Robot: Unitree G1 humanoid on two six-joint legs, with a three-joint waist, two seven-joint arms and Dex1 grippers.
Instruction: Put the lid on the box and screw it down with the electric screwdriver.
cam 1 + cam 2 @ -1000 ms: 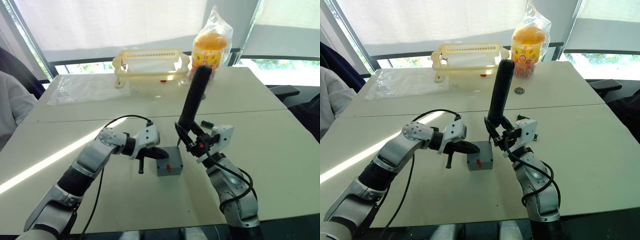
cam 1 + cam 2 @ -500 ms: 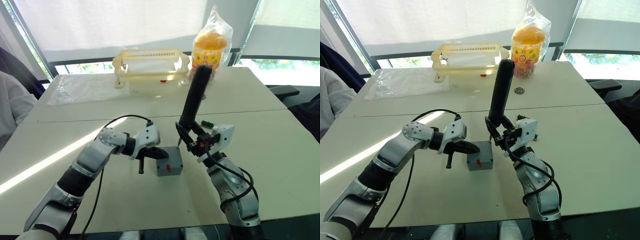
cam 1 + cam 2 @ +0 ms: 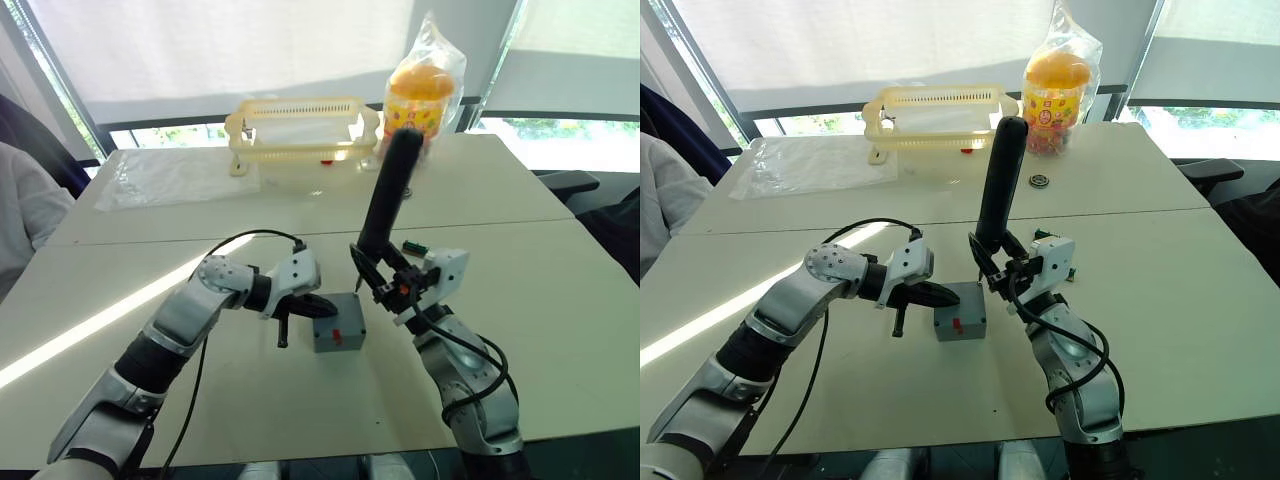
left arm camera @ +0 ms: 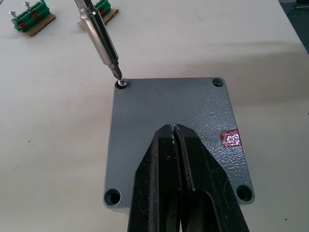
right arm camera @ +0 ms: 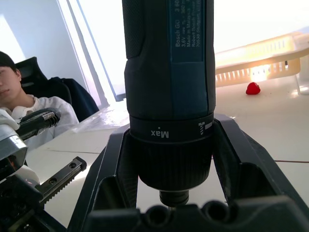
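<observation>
The grey-blue lid (image 4: 159,108) lies flat on the box (image 3: 338,328), and its top carries a small red mark (image 3: 956,325). My left gripper (image 4: 175,140) is shut, and its joined fingertips rest on top of the lid. My right gripper (image 3: 385,280) is shut on the black electric screwdriver (image 3: 388,195), which stands nearly upright and leans slightly away from me. Its metal bit (image 4: 104,46) touches a screw in one corner of the lid (image 4: 121,82). The other three corner holes look open.
A yellow basket (image 3: 300,125) and a bagged snack jar (image 3: 425,85) stand at the table's far side, with a clear plastic sheet (image 3: 175,175) to the left. Green terminal blocks (image 4: 31,21) lie beyond the box. A person (image 3: 25,210) sits at the left edge.
</observation>
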